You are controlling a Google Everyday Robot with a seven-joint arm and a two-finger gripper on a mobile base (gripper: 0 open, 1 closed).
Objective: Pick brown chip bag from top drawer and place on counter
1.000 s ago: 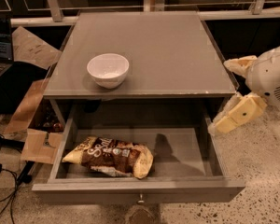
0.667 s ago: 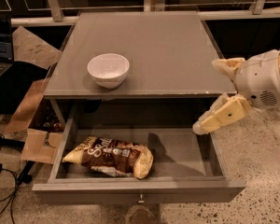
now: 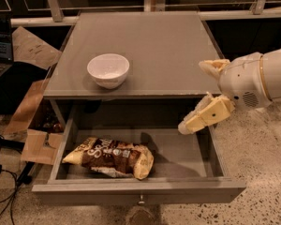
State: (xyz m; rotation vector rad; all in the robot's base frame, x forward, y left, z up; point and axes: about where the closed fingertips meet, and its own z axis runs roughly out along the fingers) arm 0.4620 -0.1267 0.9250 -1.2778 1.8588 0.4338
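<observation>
The brown chip bag [image 3: 111, 156] lies flat in the front left part of the open top drawer [image 3: 180, 156], white lettering facing up. The grey counter [image 3: 154, 46] is above the drawer. My gripper [image 3: 192, 96] hangs at the right side of the drawer, level with the counter's front edge. Its two tan fingers are spread apart and hold nothing. The lower finger [image 3: 203, 117] reaches over the drawer's right inner part. The gripper is well to the right of the bag and does not touch it.
A white bowl [image 3: 108, 70] stands on the front left of the counter. Torn cardboard and brown paper [image 3: 30, 125] lie on the floor to the left, with cables. A rail and dark panels run behind the counter. Speckled floor is on the right.
My gripper has moved left, from beside the cabinet's right side to over the drawer's right part. The bag, bowl and drawer have not moved.
</observation>
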